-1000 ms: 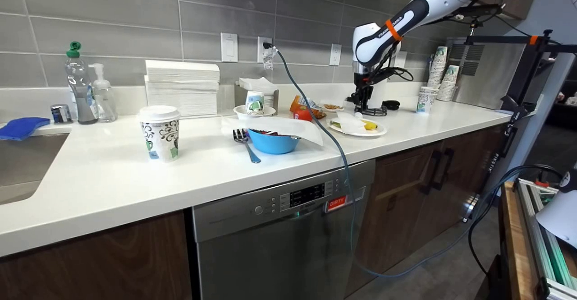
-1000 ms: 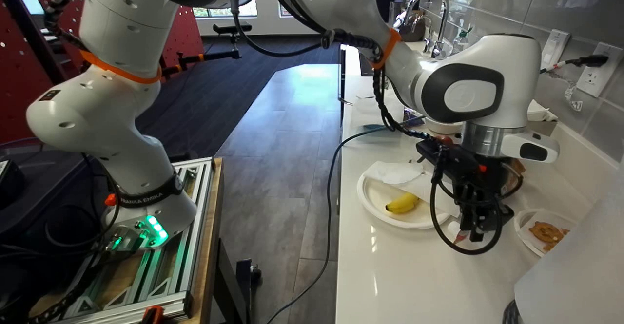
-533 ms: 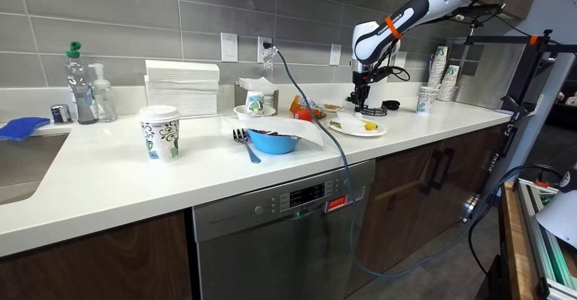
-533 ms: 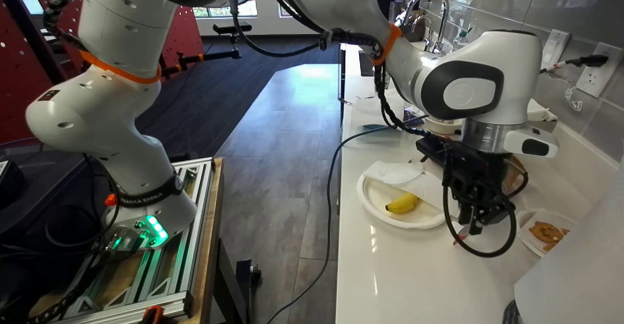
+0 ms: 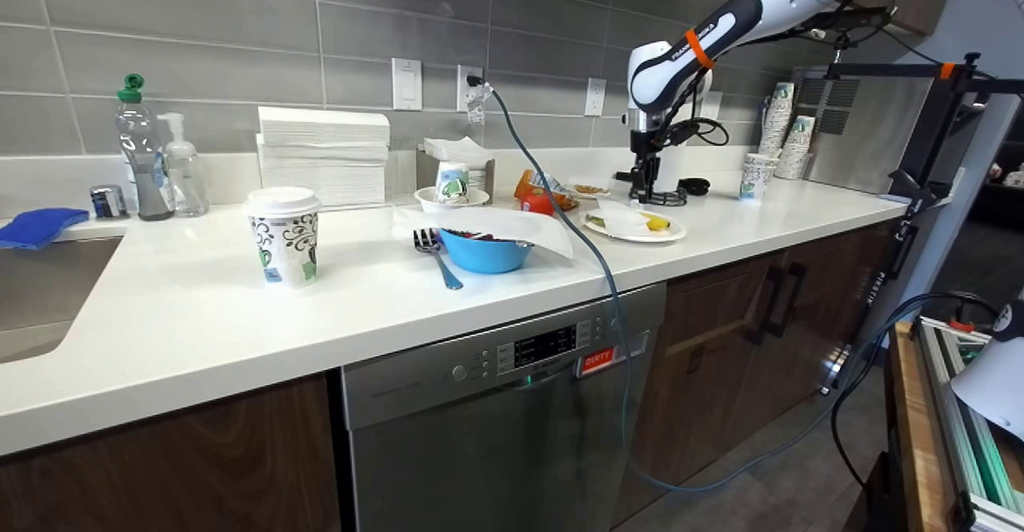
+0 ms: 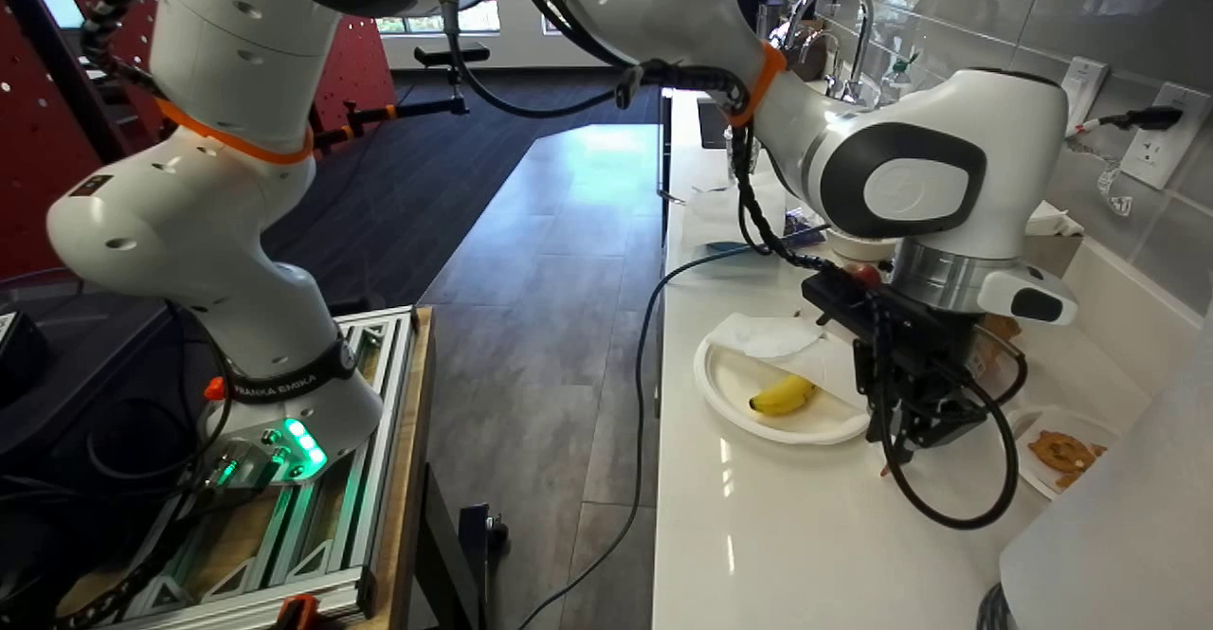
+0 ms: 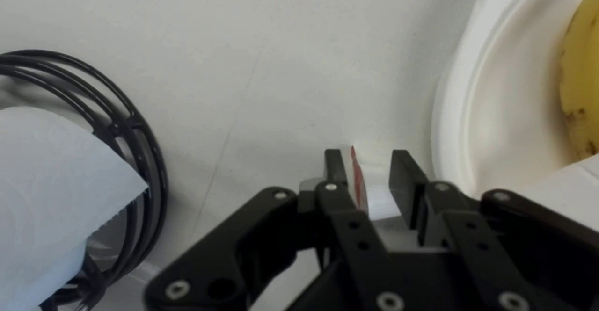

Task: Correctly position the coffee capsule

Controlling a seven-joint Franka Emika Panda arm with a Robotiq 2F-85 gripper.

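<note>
White with a red edge, what looks like the capsule [image 7: 380, 189] shows between the fingers of the gripper [image 7: 367, 161], which stand narrowly parted; whether they squeeze it I cannot tell. In the wrist view the plate [image 7: 453, 128] sits close at two o'clock, bearing a banana [image 7: 580, 82]; black wire hoops [image 7: 135, 122] lie at nine, well apart. In an exterior view a brown snack [image 6: 1059, 452] rests at the gripper's three.
</note>
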